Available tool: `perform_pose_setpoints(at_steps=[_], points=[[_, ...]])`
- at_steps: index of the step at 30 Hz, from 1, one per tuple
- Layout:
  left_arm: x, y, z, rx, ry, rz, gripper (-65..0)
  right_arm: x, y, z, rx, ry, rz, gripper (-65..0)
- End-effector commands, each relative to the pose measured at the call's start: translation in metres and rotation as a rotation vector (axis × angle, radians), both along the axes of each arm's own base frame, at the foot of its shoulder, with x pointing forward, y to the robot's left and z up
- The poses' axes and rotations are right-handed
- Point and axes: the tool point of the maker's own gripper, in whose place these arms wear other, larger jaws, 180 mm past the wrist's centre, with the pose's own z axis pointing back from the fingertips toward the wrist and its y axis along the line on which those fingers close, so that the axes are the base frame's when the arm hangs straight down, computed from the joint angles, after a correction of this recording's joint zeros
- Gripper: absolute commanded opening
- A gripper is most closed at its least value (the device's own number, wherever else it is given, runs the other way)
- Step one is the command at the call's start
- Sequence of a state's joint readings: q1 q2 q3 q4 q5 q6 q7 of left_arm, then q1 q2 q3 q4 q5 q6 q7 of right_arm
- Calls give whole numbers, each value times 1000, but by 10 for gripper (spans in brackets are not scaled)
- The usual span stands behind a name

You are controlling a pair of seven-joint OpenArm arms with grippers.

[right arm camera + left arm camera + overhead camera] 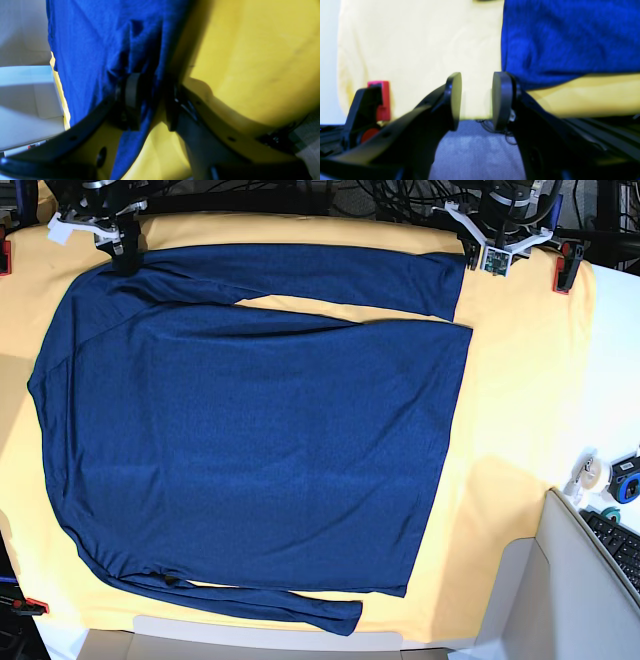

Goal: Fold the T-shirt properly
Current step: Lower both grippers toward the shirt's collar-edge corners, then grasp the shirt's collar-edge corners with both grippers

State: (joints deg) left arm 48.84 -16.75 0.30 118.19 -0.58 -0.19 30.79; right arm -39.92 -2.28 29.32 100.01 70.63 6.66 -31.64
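Note:
The dark navy T-shirt [260, 440] lies spread flat on the yellow table cloth [520, 410], one long sleeve running along its far edge. At the shoulder end of that sleeve is my right gripper [125, 252]. In the right wrist view its jaws [152, 100] stand apart, open, with a fold of the blue fabric [87, 50] between them. My left gripper [487, 255] is at the sleeve's cuff end. In the left wrist view it [476, 100] is open and empty, with the shirt's edge [570, 37] just beside its right finger.
Red clamps [563, 270] [35, 605] pin the cloth at the table's corners, one also seen as a red clamp [382, 100]. A tape roll [590, 472] and a keyboard [620, 540] lie at the right. Cables run along the back edge.

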Motion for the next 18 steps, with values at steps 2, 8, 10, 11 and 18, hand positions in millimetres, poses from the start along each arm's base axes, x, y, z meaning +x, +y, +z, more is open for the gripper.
perform_pose_setpoints(at_steps=[2,8,10,11,18], points=[[10,13,13,36,-51,8,-445,-9,13,-12,18,68,32,-486],[27,36,28,-139,-68,63,-445,-7,23,-20,-32,110,92,-650],[31,41,33,-217,-39,74,-445,-6,30,-22,-40,119,122,-650],[33,43,35,-254,-17,75,-445,-7,32,-24,-44,124,129,-650],[46,47,39,-337,201,-9,-445,-4,32,-24,-50,122,129,-650]])
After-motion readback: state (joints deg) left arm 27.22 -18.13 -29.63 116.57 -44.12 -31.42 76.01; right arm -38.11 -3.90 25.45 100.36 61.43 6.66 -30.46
